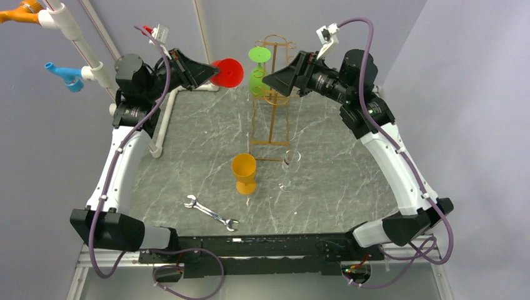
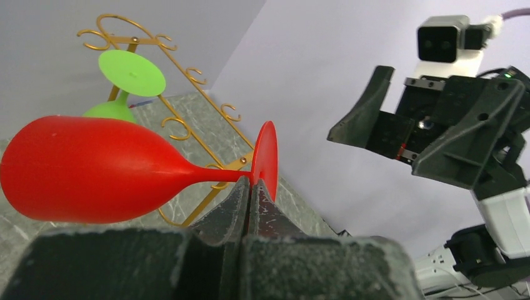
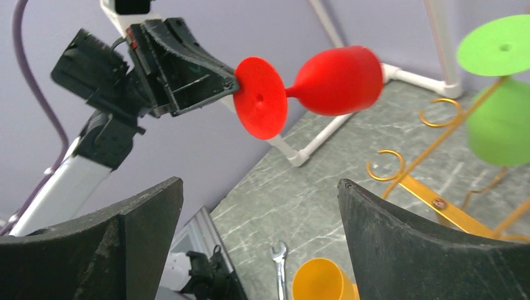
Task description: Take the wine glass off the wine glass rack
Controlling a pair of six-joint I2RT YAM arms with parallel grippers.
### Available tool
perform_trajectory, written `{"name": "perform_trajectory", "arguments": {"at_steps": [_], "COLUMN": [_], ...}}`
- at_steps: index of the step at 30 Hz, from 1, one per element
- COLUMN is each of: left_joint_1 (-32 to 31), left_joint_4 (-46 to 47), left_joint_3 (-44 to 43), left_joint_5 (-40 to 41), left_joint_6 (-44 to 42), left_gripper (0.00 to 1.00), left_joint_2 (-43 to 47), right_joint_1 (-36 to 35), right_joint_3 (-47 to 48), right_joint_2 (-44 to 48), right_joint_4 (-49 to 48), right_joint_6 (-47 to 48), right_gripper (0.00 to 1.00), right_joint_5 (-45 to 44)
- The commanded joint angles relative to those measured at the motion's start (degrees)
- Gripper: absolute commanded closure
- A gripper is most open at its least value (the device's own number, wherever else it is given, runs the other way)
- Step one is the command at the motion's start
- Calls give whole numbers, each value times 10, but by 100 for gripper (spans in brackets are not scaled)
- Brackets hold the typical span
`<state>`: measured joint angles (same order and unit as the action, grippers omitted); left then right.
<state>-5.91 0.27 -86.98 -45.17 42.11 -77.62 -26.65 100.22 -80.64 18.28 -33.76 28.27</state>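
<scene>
The gold wire wine glass rack (image 1: 270, 125) stands at the back middle of the table. A green wine glass (image 1: 257, 80) hangs upside down on it. My left gripper (image 1: 209, 74) is shut on the stem of a red wine glass (image 1: 228, 72), right at its foot, and holds it sideways in the air, left of the rack and apart from it. In the left wrist view the red glass (image 2: 94, 169) lies across the closed jaws. My right gripper (image 1: 270, 80) is open and empty, close to the rack's right side, next to the green glass.
An orange wine glass (image 1: 244, 172) and a clear wine glass (image 1: 289, 169) stand upright in front of the rack. A wrench (image 1: 211, 212) lies nearer the front edge. A white pipe frame (image 1: 164, 119) runs along the left and back.
</scene>
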Motion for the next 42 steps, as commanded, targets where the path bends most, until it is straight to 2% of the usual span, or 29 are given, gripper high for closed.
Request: {"name": "perform_trajectory", "arguments": {"at_steps": [1,8,12,19,26,34,39,42], "left_joint_1": [2,0,-2,-7,-9,-14,-21,-28], "left_joint_4": [83,135,135,123,107,112,115,99], "left_joint_3": [10,35,40,34,32,33,31,24], "left_joint_5": [-47,-73,-71,-65,-54,-53,-54,-55], "left_joint_6": [0,49,55,49,44,51,50,36], "left_gripper": [100,100,100,100,100,100,100,100], "left_joint_2": [26,47,58,71,76,78,82,84], "right_joint_1": [2,1,-8,-36,-55,-59,-60,-59], "right_joint_3": [-25,-45,-43,4,23,-4,-6,-10], "right_joint_2": [-8,-31,-50,-90,-109,-96,-95,-94], "right_joint_4": [-139,-225,-260,-244,-259,-321,-314,-318], "right_joint_6": [-34,-70,-90,-80,-82,-100,-95,-97], "right_gripper": [7,18,22,30,50,72,100,100], "right_joint_5": [99,128,146,149,168,192,192,193]}}
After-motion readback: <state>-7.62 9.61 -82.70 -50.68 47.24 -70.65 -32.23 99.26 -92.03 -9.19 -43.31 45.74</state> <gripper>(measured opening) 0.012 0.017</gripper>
